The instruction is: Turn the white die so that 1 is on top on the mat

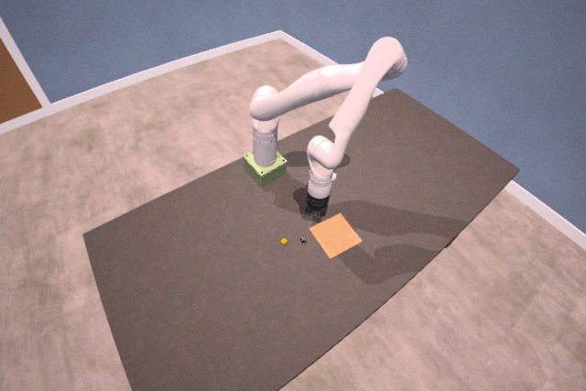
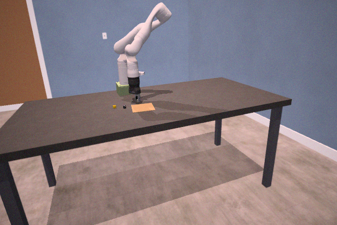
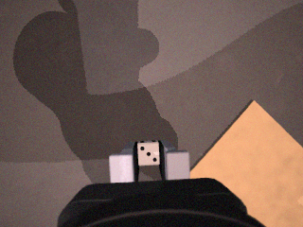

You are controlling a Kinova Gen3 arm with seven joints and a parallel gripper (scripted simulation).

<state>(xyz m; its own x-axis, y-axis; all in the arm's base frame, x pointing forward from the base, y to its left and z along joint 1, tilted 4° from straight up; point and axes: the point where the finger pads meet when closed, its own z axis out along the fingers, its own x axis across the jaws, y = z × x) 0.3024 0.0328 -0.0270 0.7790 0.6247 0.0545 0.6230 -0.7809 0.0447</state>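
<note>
Nearest the wrist camera, the claw (image 3: pixel 149 166) pinched the white die (image 3: pixel 148 154) between its pale fingers, three pips facing the lens, above the dark table (image 1: pixel 199 292) just off the orange mat (image 1: pixel 335 235). Beyond the mat's edge lay a black die (image 1: pixel 302 239) and a yellow die (image 1: pixel 284 241), apart. Farther back stood the arm's green base (image 1: pixel 279 169).

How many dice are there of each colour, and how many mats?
White die, held in the end effector: 1
Yellow die: 1
Black die: 1
Orange mat: 1
Total: 4
</note>
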